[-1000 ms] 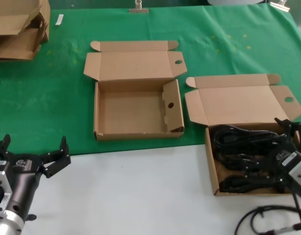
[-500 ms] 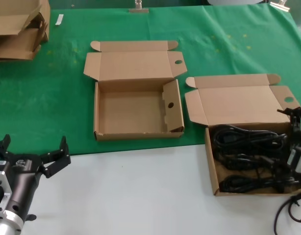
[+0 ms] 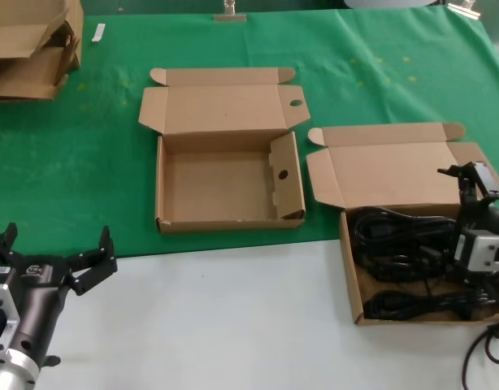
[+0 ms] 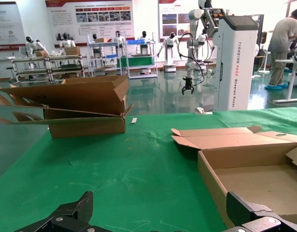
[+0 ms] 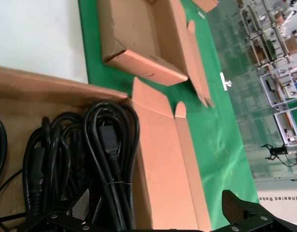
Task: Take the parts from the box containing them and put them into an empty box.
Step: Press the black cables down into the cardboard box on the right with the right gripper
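Black coiled power cables (image 3: pixel 396 244) lie bundled in the open cardboard box (image 3: pixel 348 272) at the right, half on the white table. My right gripper (image 3: pixel 469 180) hovers open over that box's far edge, by the lid (image 3: pixel 396 171), holding nothing. In the right wrist view the cables (image 5: pixel 107 154) lie under one finger and the gripper (image 5: pixel 155 207) spans the box wall and lid (image 5: pixel 163 159). The empty box (image 3: pixel 162 183), with a raised holed side flap (image 3: pixel 282 173), stands at the middle on the green cloth. My left gripper (image 3: pixel 58 241) waits open at the near left, seen open (image 4: pixel 160 209) in its wrist view.
Open cardboard boxes (image 3: pixel 30 45) are stacked at the far left corner, also in the left wrist view (image 4: pixel 85 104). The empty box's wall (image 4: pixel 211 179) shows beside the left gripper. My own loose black cable (image 3: pixel 485 357) trails near the right front. Green cloth (image 3: pixel 87 162) covers the far table.
My right gripper has drifted toward the cable box's far edge and lid, still open and holding nothing. The left arm has not moved.
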